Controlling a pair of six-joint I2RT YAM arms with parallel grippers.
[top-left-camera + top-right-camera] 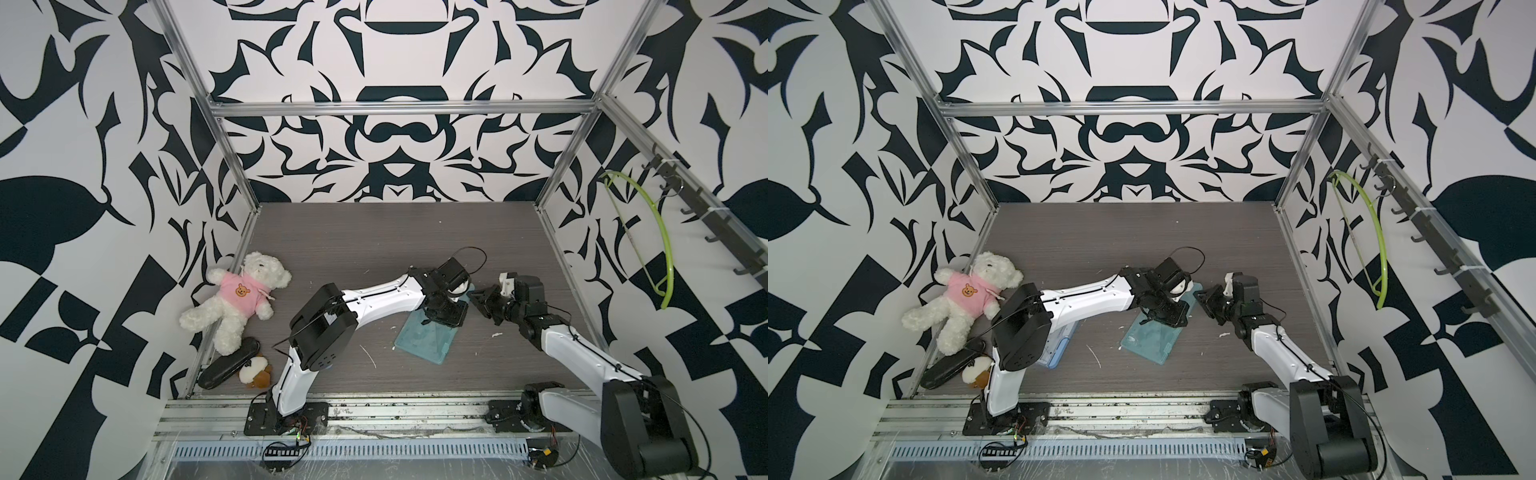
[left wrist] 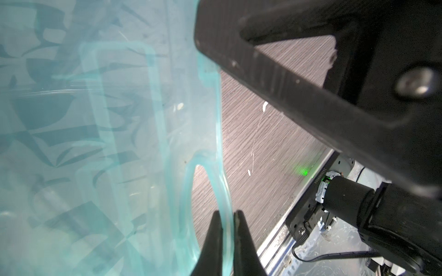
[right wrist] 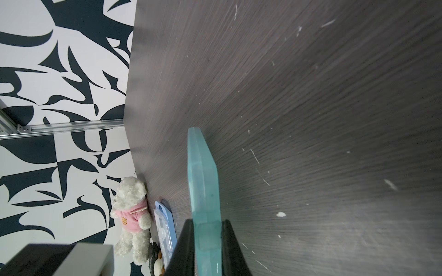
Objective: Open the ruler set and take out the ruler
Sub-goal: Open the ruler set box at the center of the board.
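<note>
The ruler set is a flat, translucent teal case at mid-table, seen in both top views. Its near end rests on the wood and its far end sits between the two grippers. My left gripper is shut on the thin rim of the case's hanging loop. It reaches in from the left. My right gripper is shut on the case's edge, which runs away from it edge-on above the table. It comes in from the right. Faint outlines show through the plastic, but I cannot pick out the ruler.
A white teddy bear in a pink top lies at the left wall. A black pouch and a small plush dog lie nearer the front. A clear-and-blue pack lies under the left arm. A green hanger hangs on the right wall.
</note>
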